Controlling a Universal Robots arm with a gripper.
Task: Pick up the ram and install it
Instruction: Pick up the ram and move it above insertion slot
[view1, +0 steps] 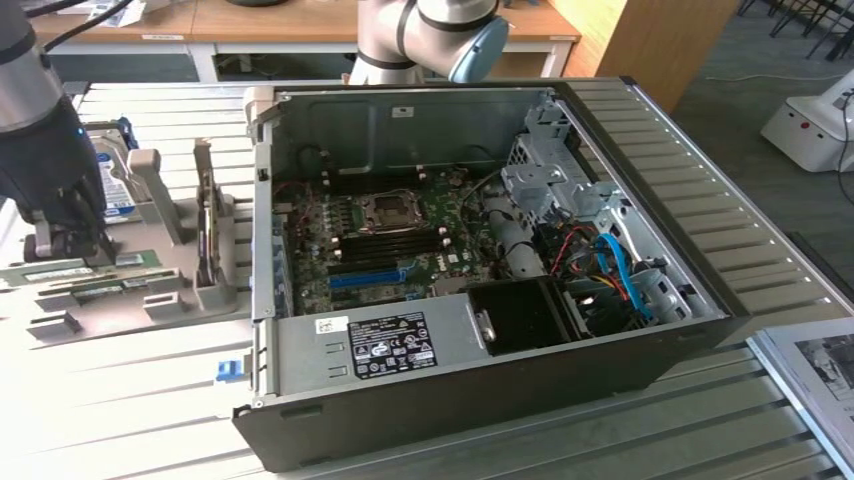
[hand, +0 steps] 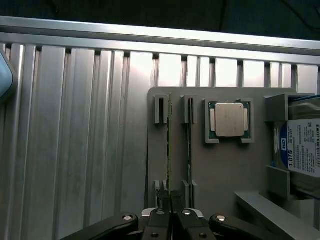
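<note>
The fingers (hand: 177, 201) pinch the edge-on ram (hand: 169, 145) raised clear of its grey holder (hand: 220, 170), its near end hidden between them.

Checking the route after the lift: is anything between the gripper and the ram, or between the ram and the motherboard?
Nothing sits between them: the gripper is closed on the ram, lifted out of its grey holder. The open computer case has a wall rising between holder and motherboard; the memory slots look uncovered.
</note>
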